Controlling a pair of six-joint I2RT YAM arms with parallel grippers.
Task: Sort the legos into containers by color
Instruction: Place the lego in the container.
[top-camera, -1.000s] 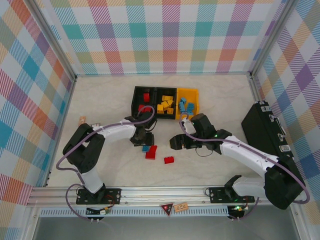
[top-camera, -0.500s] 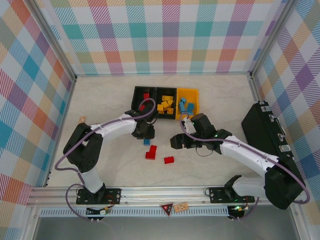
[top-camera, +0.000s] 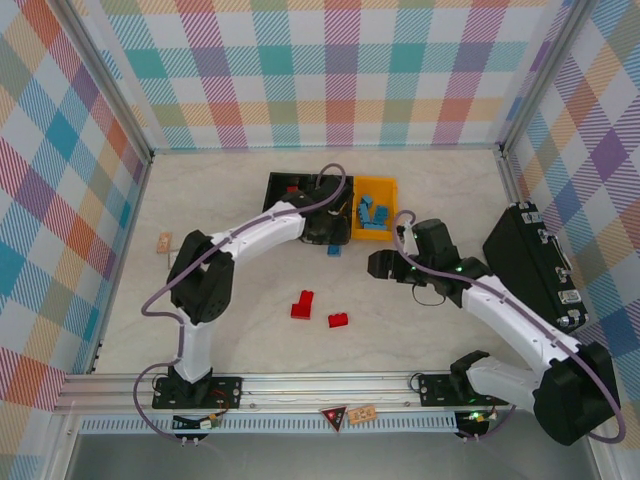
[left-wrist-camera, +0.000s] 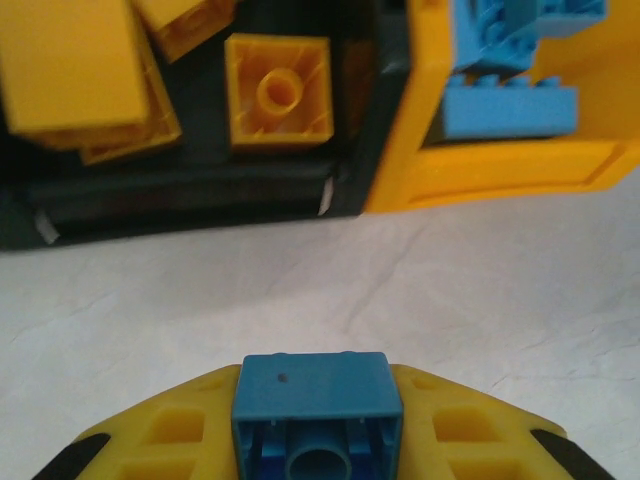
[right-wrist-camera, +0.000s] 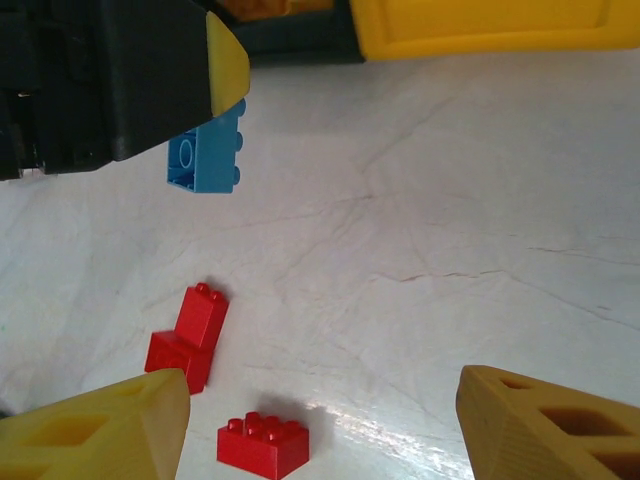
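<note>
**Blue brick held just short of the bins**

The left fingers (left-wrist-camera: 165, 440) are clamped on a blue brick (left-wrist-camera: 318, 405), its hollow underside turned toward the wrist camera. From above, the brick hangs just at 6 o'clock of the row of bins, near where the middle black bin (left-wrist-camera: 190, 195) meets the yellow bin (left-wrist-camera: 500, 175). The black bin holds yellow bricks (left-wrist-camera: 279, 92). The yellow bin holds blue bricks (left-wrist-camera: 510, 108).

The right fingers (right-wrist-camera: 95, 435) are spread wide apart and grip nothing. They sit over the bare table (top-camera: 230, 200), at 3 o'clock of the held brick.

Three red bricks lie on the table at 6 o'clock of the bins. There is a touching pair (top-camera: 302, 304), with a single red brick (top-camera: 339, 320) near it at 4 o'clock. A large black case (top-camera: 530, 260) rests at the table's 3 o'clock edge.
</note>
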